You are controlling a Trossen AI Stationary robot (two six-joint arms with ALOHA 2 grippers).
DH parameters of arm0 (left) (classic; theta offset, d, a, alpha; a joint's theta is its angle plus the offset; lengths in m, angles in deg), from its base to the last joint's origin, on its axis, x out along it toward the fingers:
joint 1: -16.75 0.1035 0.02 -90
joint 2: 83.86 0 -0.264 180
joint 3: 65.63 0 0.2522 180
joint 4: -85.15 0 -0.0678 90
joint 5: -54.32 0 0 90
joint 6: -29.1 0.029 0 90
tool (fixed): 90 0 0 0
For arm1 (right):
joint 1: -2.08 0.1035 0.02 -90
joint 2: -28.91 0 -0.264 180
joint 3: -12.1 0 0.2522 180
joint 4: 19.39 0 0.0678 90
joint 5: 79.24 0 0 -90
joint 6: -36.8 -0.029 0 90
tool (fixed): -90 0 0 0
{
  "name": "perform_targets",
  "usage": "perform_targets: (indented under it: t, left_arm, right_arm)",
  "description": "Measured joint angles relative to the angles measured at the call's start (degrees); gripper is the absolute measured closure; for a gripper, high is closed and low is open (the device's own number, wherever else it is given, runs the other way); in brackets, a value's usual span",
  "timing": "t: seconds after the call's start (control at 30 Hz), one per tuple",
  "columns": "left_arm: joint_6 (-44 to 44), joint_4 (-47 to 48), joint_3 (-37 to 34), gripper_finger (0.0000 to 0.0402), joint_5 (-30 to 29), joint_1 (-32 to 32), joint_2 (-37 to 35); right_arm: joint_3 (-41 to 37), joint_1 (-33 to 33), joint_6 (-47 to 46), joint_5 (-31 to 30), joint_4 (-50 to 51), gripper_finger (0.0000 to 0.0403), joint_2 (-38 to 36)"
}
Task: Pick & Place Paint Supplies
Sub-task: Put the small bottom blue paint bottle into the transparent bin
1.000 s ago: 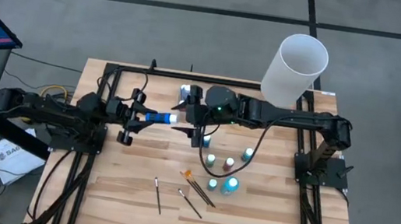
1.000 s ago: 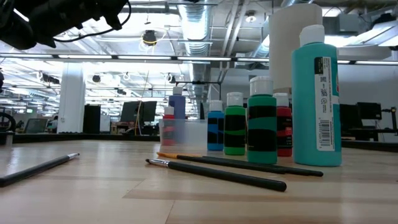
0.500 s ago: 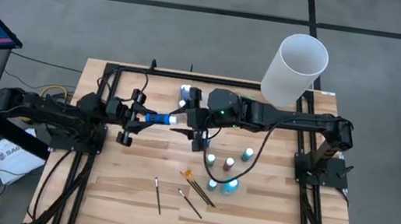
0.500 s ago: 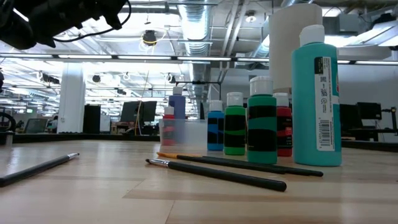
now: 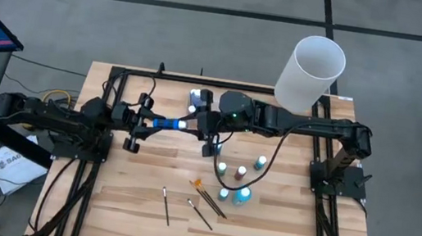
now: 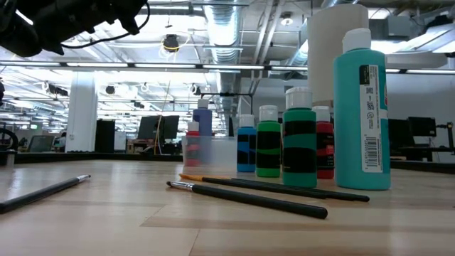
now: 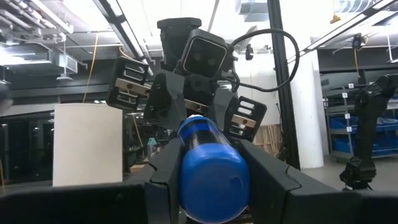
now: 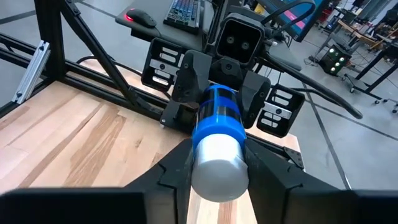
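A blue paint bottle [image 5: 167, 123] with a pale cap hangs level above the table's far middle, held between both grippers. My left gripper [image 5: 152, 122] comes from the table's left and is shut on the bottle's base end. My right gripper [image 5: 192, 124] comes from the right and is shut on its cap end. Several more small bottles [image 5: 240, 176] stand upright on the table right of centre. Several thin brushes [image 5: 204, 200] lie flat near the front, one of them orange. My left gripper pinches the blue bottle's base end [image 7: 186, 180] between its two fingers, one on each side. The fingers reach in from the table's left and lie along the bottle, which is clear of the table. My right gripper pinches the pale cap [image 8: 205, 168] between its two fingers. The fingers come from the table's right, slanting a little down, along the bottle. The bottle stays level between the two grippers.
A tall white cylinder [image 5: 310, 72] stands at the far right corner. A clear cup [image 6: 208, 156] stands behind the bottles in the low view, and a big teal bottle [image 6: 362, 110] stands close to that camera. Black frames edge the table left and right.
My right gripper has shut its fingers onto the cap end of the blue bottle, staying where it was. My left gripper and the bottle have kept still.
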Motion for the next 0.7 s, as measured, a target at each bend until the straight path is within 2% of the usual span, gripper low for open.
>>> perform_targets:
  t: [0.17,0.27,0.57,0.63,0.7]
  left_arm:
    - [-0.37,0.0,0.0,0.0285,0.05,0.0,0.0]
    - [-1.55,-0.02,0.0,0.0264,-0.46,0.0,0.0]
    - [-5.1,3.7,0.07,0.0131,-0.66,-0.04,-0.06]
    - [-6.08,5.94,0.07,0.011,-1.07,-0.02,-0.04]
    - [-7.07,9.54,0.07,0.0097,-0.11,-0.07,-0.03]
  right_arm:
    - [0.0,-0.04,0.38,-0.59,0.22,0.0292,0.0]
    - [0.0,-0.27,0.42,-0.6,0.35,0.0292,0.02]
    - [-0.11,-1.2,1.79,-3.57,5.45,0.0292,-3.63]
    - [-0.1,-1.81,1.86,-6.49,7.94,0.0292,-4.85]
    - [-0.03,-3.09,2.04,-13.57,11.21,0.0292,-6.18]
